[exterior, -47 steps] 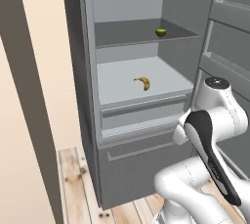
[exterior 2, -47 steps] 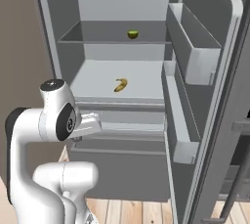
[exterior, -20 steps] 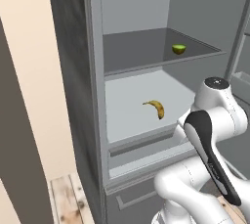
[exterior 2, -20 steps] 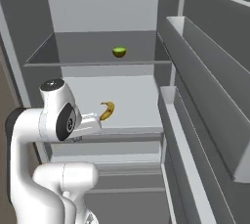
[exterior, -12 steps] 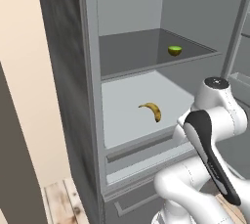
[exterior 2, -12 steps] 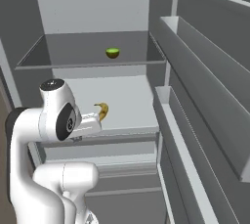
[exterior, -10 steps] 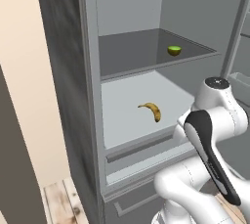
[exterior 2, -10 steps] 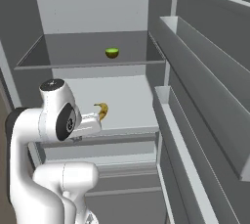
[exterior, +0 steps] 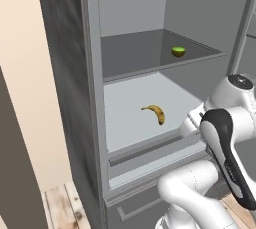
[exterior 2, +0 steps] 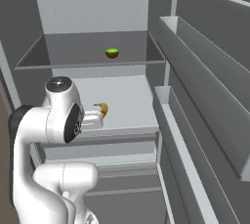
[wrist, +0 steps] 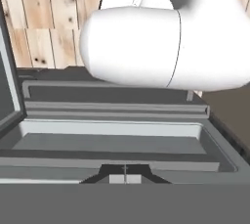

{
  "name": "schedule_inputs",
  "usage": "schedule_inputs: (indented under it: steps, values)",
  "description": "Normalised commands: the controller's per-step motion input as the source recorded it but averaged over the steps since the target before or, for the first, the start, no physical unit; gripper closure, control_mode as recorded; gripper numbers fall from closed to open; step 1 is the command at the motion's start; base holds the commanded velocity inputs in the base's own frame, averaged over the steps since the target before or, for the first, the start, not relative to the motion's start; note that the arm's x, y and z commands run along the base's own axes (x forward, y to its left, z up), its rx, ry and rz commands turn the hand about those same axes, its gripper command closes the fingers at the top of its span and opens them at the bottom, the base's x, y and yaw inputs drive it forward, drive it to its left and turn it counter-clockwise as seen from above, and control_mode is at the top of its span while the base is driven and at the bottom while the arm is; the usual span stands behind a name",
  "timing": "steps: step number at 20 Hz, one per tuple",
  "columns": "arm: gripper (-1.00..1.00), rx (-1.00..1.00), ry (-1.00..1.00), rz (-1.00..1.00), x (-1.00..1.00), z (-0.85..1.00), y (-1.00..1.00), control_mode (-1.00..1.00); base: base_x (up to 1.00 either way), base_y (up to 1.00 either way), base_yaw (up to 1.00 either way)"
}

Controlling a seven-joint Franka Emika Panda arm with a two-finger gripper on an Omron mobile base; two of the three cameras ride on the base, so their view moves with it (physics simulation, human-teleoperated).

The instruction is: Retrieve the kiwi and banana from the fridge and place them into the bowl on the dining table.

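The fridge (exterior: 65, 73) stands open in front of me, and its pale shelves fill the left base view and the right base view. A small yellow-green kiwi (exterior: 178, 51) (exterior 2: 112, 53) rests toward the front of the upper shelf. One shelf below lies the curved yellow banana (exterior: 155, 112) (exterior 2: 102, 109). My arm is folded low in front of the fridge, apart from both fruits. In the hand view my gripper (wrist: 125, 174) is shut with nothing in it, pointing at the front of the banana's shelf. The bowl and the dining table are out of view.
The open fridge door (exterior 2: 205, 100) with its long bins runs along the right of the right base view. A drawer front (exterior: 150, 153) sits under the banana's shelf. Wooden floor (exterior: 62, 208) shows at the fridge's foot. A beige wall (exterior: 25, 98) is on the left.
The whole picture has shifted and the fridge interior has grown larger, so the base has driven closer. The fruits lie where they were and the arm has shifted its wrist and gripper.
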Motion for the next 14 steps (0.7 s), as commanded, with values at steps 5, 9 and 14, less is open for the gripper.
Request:
schedule_inputs:
  steps: [5, 9, 14]
  values:
    - [1.0, 0.09, -0.09, 0.0, 0.01, 0.16, 0.0, -1.0, 0.0, 0.0, 0.0]
    - [1.0, 0.0, 0.0, -0.02, 0.07, 0.12, 0.07, -1.0, 0.0, 0.0, 0.0]
    - [-1.0, 0.0, 0.0, -0.03, 0.13, 0.04, 0.17, -1.0, 0.0, 0.0, 0.0]
